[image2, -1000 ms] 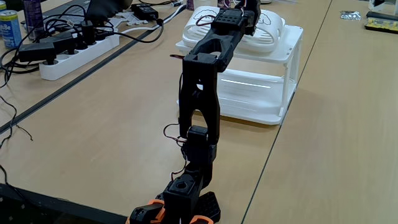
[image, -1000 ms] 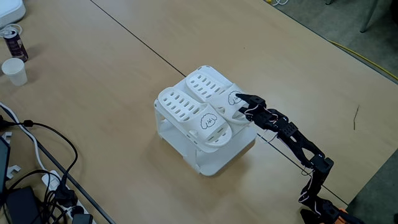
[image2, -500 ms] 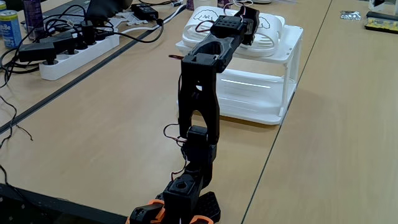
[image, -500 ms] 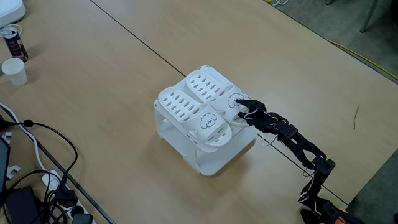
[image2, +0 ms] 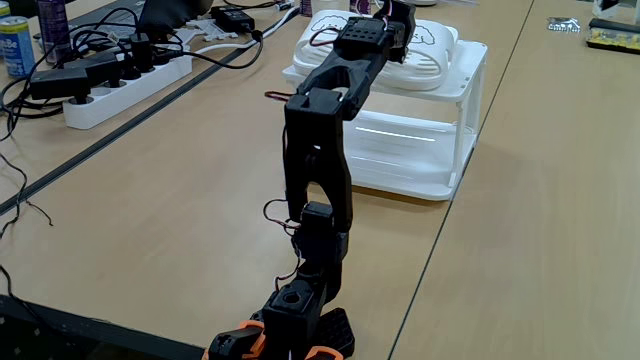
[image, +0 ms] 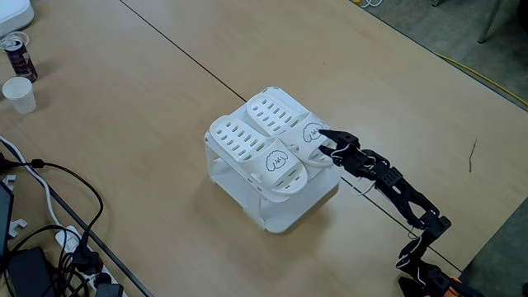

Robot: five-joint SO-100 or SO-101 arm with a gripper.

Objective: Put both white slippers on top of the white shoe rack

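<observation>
Slippers: two white slippers lie side by side on top of the shoe rack, one (image: 252, 148) nearer the left of a fixed view and the other (image: 283, 117) behind it; each shows rows of oval holes and a small drawn face on the strap.
Slippers from behind the arm: in a fixed view the pair (image2: 432, 45) shows as low white shapes on the rack top, partly behind the arm.
Shoe rack: a boxy white stand (image: 280, 210) on the wooden table (image: 124, 91), with a lower shelf open below; its clear side wall (image2: 420, 150) faces the camera behind the arm.
Claw: the black gripper (image: 326, 142) sits at the strap end of the rear slipper, its fingers slightly parted with nothing between them; whether a fingertip touches the slipper cannot be told.
Arm: it stretches from its base (image2: 290, 325) across the table toward the rack.
Left side of table: a paper cup (image: 19, 93), a drinks can (image: 16, 54), and cables (image: 49, 206).
Power strip: a white one (image2: 120, 85) with black plugs.
</observation>
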